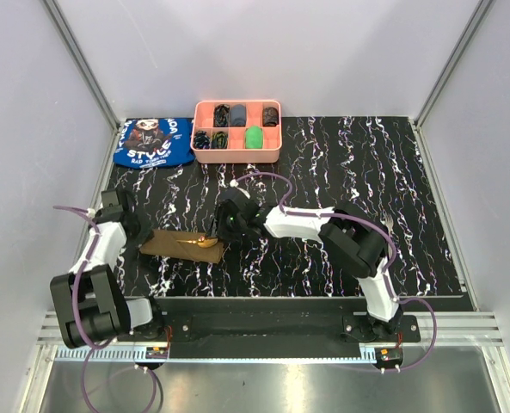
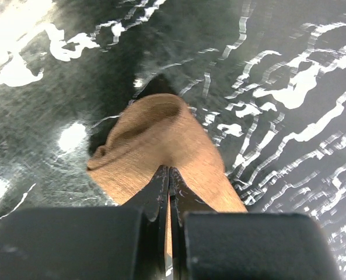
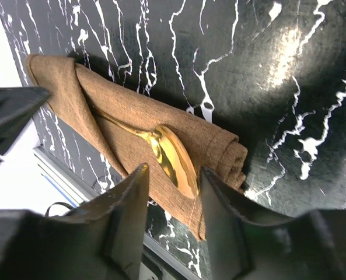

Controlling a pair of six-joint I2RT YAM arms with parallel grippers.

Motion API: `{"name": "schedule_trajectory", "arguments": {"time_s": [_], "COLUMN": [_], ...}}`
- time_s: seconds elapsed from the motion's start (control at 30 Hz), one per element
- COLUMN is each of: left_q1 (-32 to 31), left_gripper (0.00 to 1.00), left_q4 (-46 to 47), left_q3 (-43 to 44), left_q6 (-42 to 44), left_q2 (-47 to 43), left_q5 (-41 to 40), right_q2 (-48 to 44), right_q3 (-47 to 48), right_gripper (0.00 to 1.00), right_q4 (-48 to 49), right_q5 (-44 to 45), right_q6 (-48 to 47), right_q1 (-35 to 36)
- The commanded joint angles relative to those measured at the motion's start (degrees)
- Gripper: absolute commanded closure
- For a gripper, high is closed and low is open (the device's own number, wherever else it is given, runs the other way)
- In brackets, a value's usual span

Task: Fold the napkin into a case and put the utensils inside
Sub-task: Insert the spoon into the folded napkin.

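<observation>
Left tool [image 2: 168, 175]: jaws fully closed, holding nothing, just above the left end of the napkin [image 2: 155, 131]. Beyond the tips the cloth rises into a soft open mouth.

Right tool [image 3: 173, 172]: jaws about half apart, straddling the bowl of the spoon [image 3: 174, 156]. They do not appear to touch it, and nothing is held.

Napkin, olive-brown: folded into a long narrow case, lying on the worktop [image 1: 341, 163] near its front edge, between the two tools. Judged soft, light and limp, so the folds would likely slacken if dragged. Best taken by a pinch at an edge or corner.

Spoon, gold: on the napkin's right half, handle slipped under a diagonal fold, bowl exposed. Judged light, rigid and slippery. A grip across the narrow neck looks surer than one on the rounded bowl.

Fork [image 1: 390, 225]: slim piece, small in view, on the worktop just right of the right arm, well apart from the napkin. Thin and low, so it likely needs a pinch across the handle.

Tray [image 1: 237, 157]: pink, with compartments of small dark and green items, at the far edge.

Blue cloth [image 1: 154, 142]: just left of the tray.
</observation>
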Motion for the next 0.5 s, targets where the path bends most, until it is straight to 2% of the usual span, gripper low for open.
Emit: {"name": "schedule_trajectory", "arguments": {"time_s": [0.0,0.1,0.13,0.2,0.27,0.3,0.33,0.4,0.43,0.47], "left_q1": [-0.1,-1.5,-4.2,-8.4,-15.0,-17.8,-22.9,-28.8,-34.8,-37.6], "left_gripper": [1.0,0.8,0.65,0.54,0.48,0.47,0.46,0.46,0.46,0.46], "left_q4": [3.1,4.2,4.3,4.8,5.5,6.3,7.1,8.8,9.5,11.3], "left_q3": [1.2,1.5,1.8,3.1,4.7,5.2,5.7,7.5,8.1,9.0], "left_q6": [2.5,2.7,2.8,2.7,2.5,2.5,2.7,2.8,3.0,3.1], "left_q2": [-7.6,-14.2,-15.9,-20.2,-20.9,-20.5,-19.0,-17.5,-16.1,-15.5], "left_q5": [4.9,8.2,8.1,6.1,6.1,7.2,8.3,10.0,10.4,10.9], "right_q2": [-6.9,-14.6,-18.9,-23.4,-30.1,-32.4,-37.1,-42.0,-46.6,-49.1], "right_q3": [-1.8,-5.4,-6.7,-11.4,-17.9,-20.0,-24.4,-28.9,-32.7,-34.2], "right_gripper": [0.44,0.36,0.35,0.23,0.04,0.0,0.0,0.0,0.0,0.0], "right_q4": [-3.0,-9.3,-10.8,-15.0,-16.5,-19.2,-20.2,-22.6,-23.5,-24.6], "right_q5": [2.6,5.0,5.2,10.5,14.0,14.5,14.9,16.9,18.5,20.5], "right_q6": [-3.4,-6.2,-6.9,-9.5,-10.9,-11.0,-11.5,-13.2,-13.8,-14.6], "right_q1": [0.5,-0.3,-1.3,-2.6,-7.3,-10.2,-12.8,-21.8,-25.0,-30.9]}}
